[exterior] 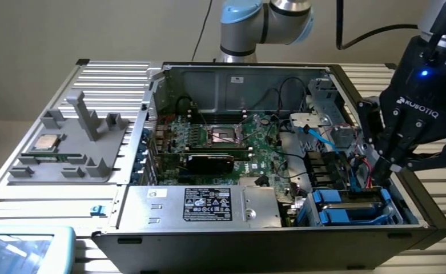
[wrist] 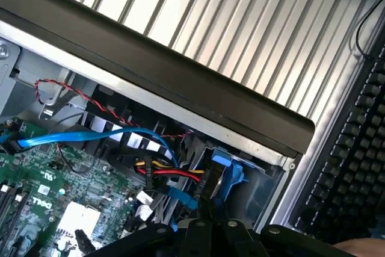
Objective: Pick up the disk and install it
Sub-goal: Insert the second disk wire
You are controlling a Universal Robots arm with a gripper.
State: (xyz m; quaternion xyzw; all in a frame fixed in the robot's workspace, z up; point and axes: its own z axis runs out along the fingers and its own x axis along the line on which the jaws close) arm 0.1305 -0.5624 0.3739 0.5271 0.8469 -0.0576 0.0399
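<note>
— Well, where is the disk (exterior: 350,204), the flat grey-metal hard drive framed by a bright blue plastic carrier, to be found?

— It is seen low in the drive bay at the front corner of the open black computer case (exterior: 428,220), on the exterior view's right, with its blue end tabs turned outward. In the wrist view the blue carrier (wrist: 227,170) is seen seated beside the red, yellow and black power cable (wrist: 171,174).

— How is it expected to handle?

— It is judged dense and rigid for its size, and sensitive to knocks. The metal faces are probably slick, so the stiff blue frame or its tabs are judged the safer place to be gripped.

— And the claw?

— The black Robotiq gripper (exterior: 393,165) is held just above the bay, its fingers pressed together, with nothing seen pinched. A thin blue data cable (exterior: 323,138) is draped nearby, over the green motherboard (exterior: 238,142).
</note>
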